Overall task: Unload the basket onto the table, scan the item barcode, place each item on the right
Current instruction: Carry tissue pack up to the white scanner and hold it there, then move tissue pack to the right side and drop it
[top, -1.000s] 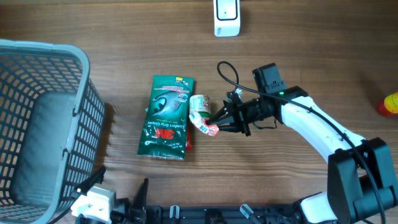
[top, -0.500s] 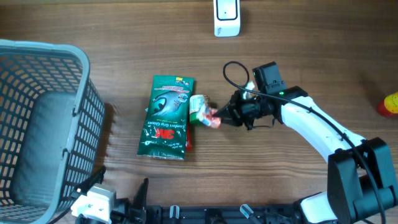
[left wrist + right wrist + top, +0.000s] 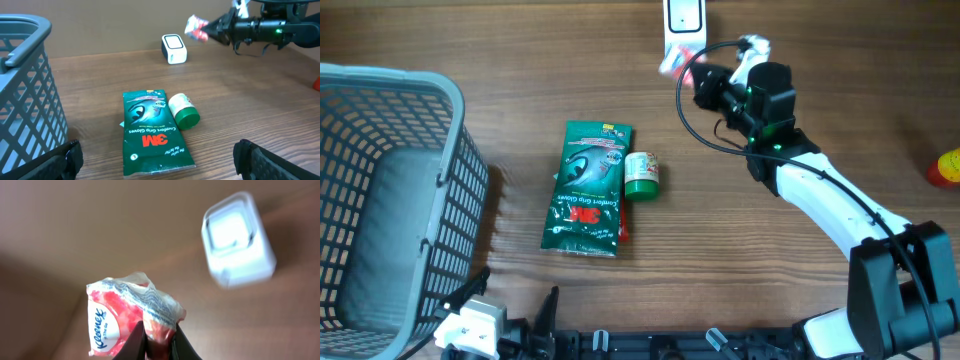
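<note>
A pink and white Kleenex tissue pack (image 3: 125, 315) hangs in the air, pinched at one corner by my shut right gripper (image 3: 157, 341). In the overhead view the pack (image 3: 671, 63) sits just below the white scanner (image 3: 684, 25) at the table's far edge, with the right gripper (image 3: 690, 78) to the right of it. The scanner (image 3: 238, 240) shows blurred to the upper right of the pack. No barcode is legible on the side facing the wrist camera. My left gripper (image 3: 160, 165) stands wide open, high above the table near its front edge, with nothing between its fingers.
A green 3M gloves packet (image 3: 588, 188) lies flat mid-table with a small green-capped bottle (image 3: 642, 175) on its side against its right edge. A grey wire basket (image 3: 450, 95) fills the left side. A yellow and red object (image 3: 948, 167) sits at the right edge.
My right gripper has lifted the tissue pack from beside the bottle and carried it up and back to the scanner. The left arm has not moved.
</note>
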{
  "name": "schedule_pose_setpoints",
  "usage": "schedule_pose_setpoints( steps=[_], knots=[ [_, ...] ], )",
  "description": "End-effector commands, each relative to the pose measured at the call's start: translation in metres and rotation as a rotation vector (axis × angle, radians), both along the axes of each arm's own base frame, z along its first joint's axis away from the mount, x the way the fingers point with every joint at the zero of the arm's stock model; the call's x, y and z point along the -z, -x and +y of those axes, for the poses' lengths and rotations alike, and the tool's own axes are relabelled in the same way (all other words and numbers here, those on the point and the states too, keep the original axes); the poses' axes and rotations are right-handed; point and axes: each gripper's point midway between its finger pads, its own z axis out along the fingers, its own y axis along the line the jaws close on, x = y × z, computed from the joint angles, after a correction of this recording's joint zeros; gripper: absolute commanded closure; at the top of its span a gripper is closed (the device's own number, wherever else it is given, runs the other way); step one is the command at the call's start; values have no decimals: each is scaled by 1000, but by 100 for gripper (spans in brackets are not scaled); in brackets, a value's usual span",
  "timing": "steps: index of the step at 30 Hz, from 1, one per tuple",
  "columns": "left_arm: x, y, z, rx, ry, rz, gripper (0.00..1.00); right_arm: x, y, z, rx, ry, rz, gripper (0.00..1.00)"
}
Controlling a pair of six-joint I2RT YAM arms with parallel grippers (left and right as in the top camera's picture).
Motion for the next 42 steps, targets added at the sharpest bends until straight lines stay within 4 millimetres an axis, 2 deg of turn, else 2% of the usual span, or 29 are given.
schedule_pose_setpoints(
  steps=[1, 4, 8, 12, 14, 17, 21, 24, 27, 29, 31, 32, 34, 35, 36, 38, 40, 42],
  knots=[
    [0, 2, -3, 23, -10, -12, 0, -21, -29, -34, 205, 144, -193, 95],
    [0, 2, -3, 23, -10, -12, 0, -23, -45, -36, 234, 212, -327, 95],
    [0, 1, -3, 23, -10, -12, 0, -23, -68, -29, 250, 244, -497, 95],
    [0, 2, -3, 23, -10, -11, 0, -5, -110, -15, 242, 315, -516, 95],
    [0, 2, -3, 23, -10, -12, 0, -2, -130, -10, 241, 340, -528, 96],
    [0, 2, -3, 23, -10, -12, 0, 16, -158, -5, 235, 362, -482, 95],
    [0, 2, -3, 23, -10, -11, 0, 38, -177, -1, 227, 445, -476, 96],
    [0, 2, -3, 23, -10, -11, 0, 40, -180, -13, 293, 488, -464, 96],
    [0, 2, -3, 23, -10, -11, 0, 26, -180, -21, 320, 478, -488, 96],
    [0, 2, -3, 23, -10, -11, 0, 1, -178, -23, 331, 464, -512, 96],
    [0, 2, -3, 23, -10, -12, 0, -30, -174, -34, 357, 462, -522, 96],
    [0, 2, -3, 23, -10, -12, 0, -44, -172, -46, 392, 472, -507, 96],
    [0, 2, -3, 23, -10, -11, 0, -64, -167, -86, 519, 514, -440, 96],
    [0, 2, -3, 23, -10, -11, 0, -69, -163, -110, 594, 542, -399, 96],
    [0, 2, -3, 23, -10, -12, 0, -71, -157, -146, 697, 582, -333, 96],
    [0, 2, -3, 23, -10, -11, 0, -60, -146, -204, 830, 663, -205, 96],
    [0, 2, -3, 23, -10, -12, 0, -32, -126, -276, 957, 773, -18, 96],
    [0, 2, -3, 23, -10, -12, 0, -3, -107, -319, 988, 845, 143, 96]
  ],
)
